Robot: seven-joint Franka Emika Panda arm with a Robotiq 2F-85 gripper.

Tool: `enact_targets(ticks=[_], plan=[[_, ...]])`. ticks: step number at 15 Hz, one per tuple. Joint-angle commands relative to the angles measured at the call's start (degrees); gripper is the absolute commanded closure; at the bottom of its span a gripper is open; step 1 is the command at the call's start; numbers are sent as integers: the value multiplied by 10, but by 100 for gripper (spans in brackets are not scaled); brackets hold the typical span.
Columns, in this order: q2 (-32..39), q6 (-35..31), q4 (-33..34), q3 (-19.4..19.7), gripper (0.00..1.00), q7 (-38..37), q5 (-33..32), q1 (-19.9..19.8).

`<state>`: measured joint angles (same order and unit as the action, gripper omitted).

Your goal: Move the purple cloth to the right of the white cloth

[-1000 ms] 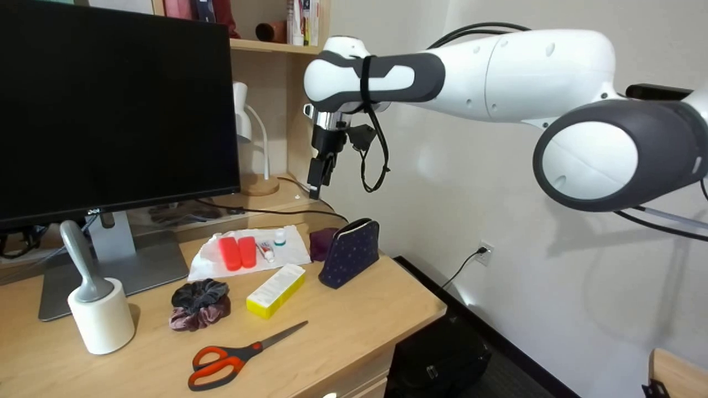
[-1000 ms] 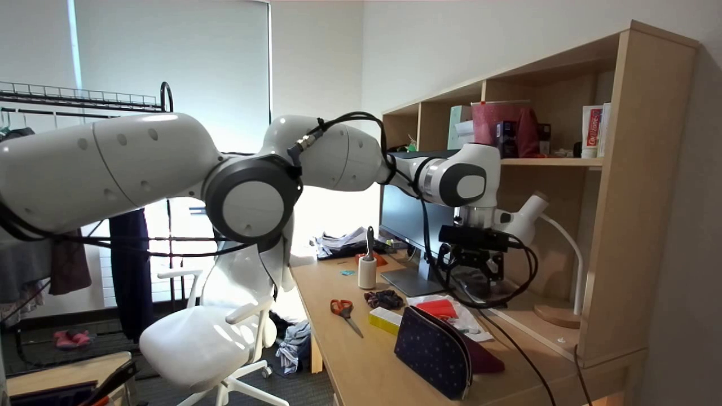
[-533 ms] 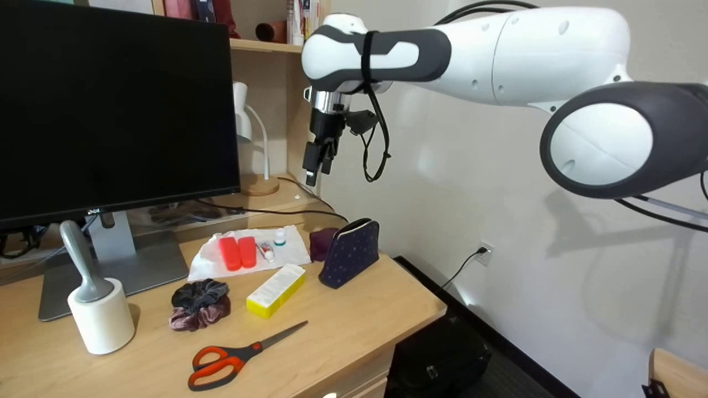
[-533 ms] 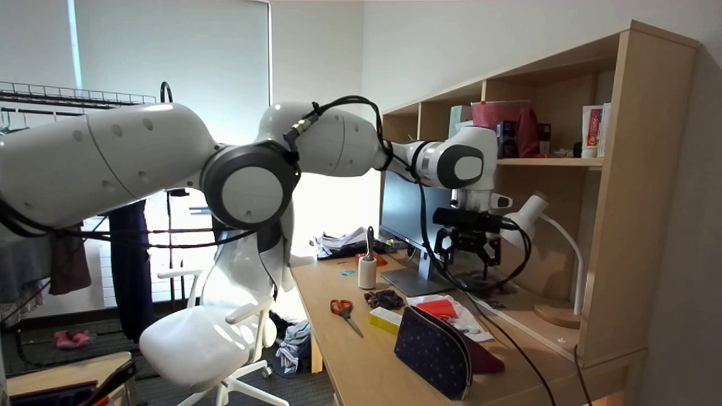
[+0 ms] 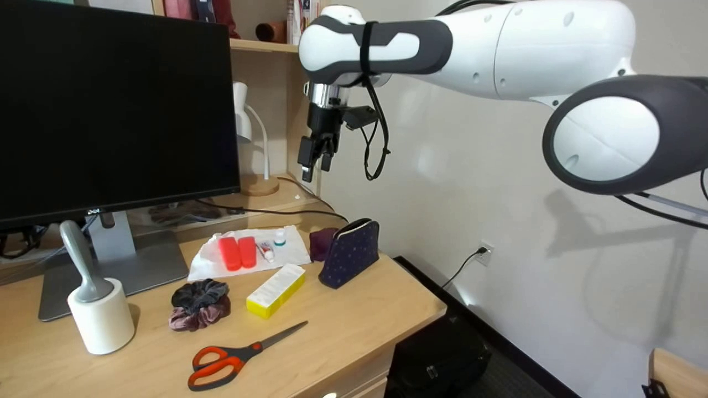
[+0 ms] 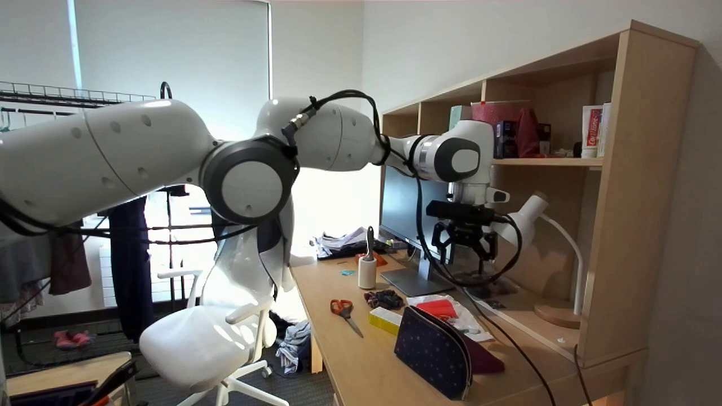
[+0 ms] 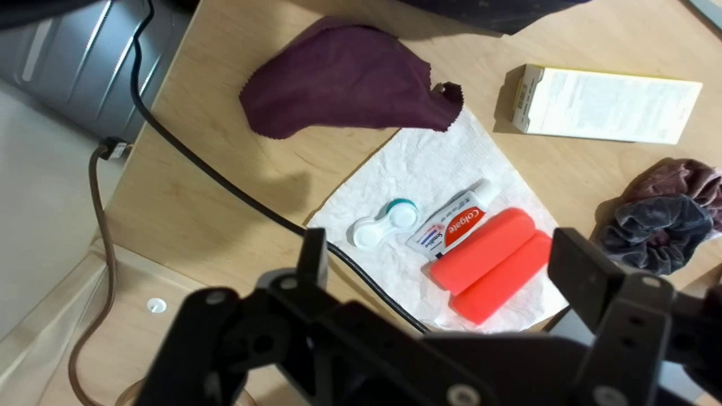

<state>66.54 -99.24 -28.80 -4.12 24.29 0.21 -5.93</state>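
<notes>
Left to right on the desk point(image 5: 354, 320) in an exterior view: monitor point(image 5: 116, 110); roller point(image 5: 102, 320), standing on end; scrunchies point(image 5: 199, 304), a dark one and a mauve one, touching; scissors point(image 5: 246, 352), tip toward the right; white cloth point(image 5: 294, 253), bearing two red blocks point(image 5: 230, 254) side by side, a toothpaste tube point(image 5: 266, 252) and a small teal-edged case point(image 5: 280, 237); box point(image 5: 276, 290), just beside the white cloth. Next, raised above the desk, my gripper point(image 5: 316, 170): in both exterior views I have it higher than a second ago and slightly further left; in the wrist view its jaws stand spread wide. Below the gripper in an exterior view, the purple cloth point(image 5: 319, 243) lies on the desk to the right of the white cloth, partly hidden by the pouch point(image 5: 351, 254). In the wrist view I see the purple cloth's edge crossing a corner of the white cloth. The desk items keep their earlier places.
</notes>
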Motion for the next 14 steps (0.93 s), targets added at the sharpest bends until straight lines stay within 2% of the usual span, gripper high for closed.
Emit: enact_targets(ticks=[1, 6, 14], plan=[[-17, 19, -14, 2, 0, -45, 2, 9], [-27, 33, -16, 1, 0, -69, 0, 21], [-14, 15, 0, -1, 0, -54, 0, 22]])
